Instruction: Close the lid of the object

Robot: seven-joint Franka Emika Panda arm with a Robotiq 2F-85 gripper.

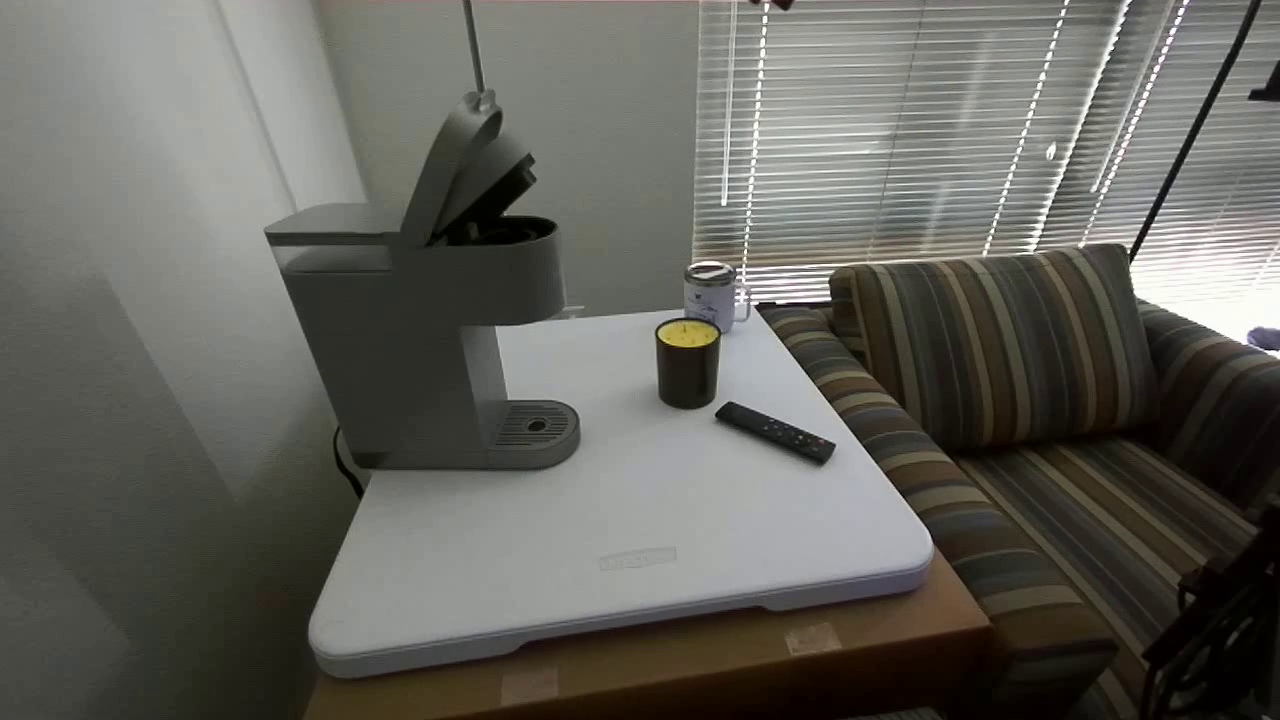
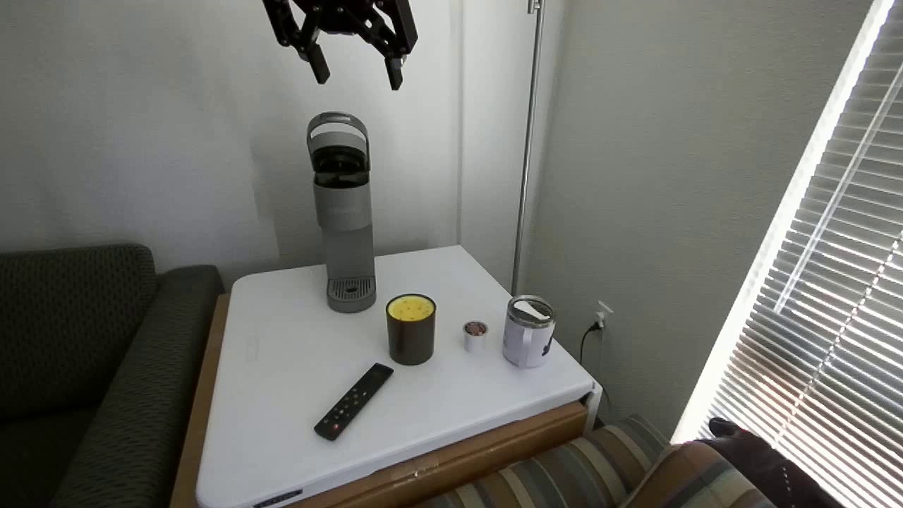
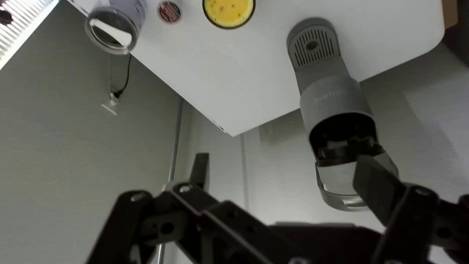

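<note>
The grey coffee machine stands upright at the wall end of the white table. It also shows in an exterior view and in the wrist view. Its lid is raised steeply, tilted back, with the dark underside and open head showing. The lid also shows in an exterior view and in the wrist view, partly behind a finger. My gripper is open and empty, and appears above the machine there. In the wrist view the fingers are wide apart, with nothing between them.
On the white table stand a dark yellow-topped jar, a black remote, a lidded mug and a small pod. A thin metal pole rises behind the table. A striped sofa adjoins it.
</note>
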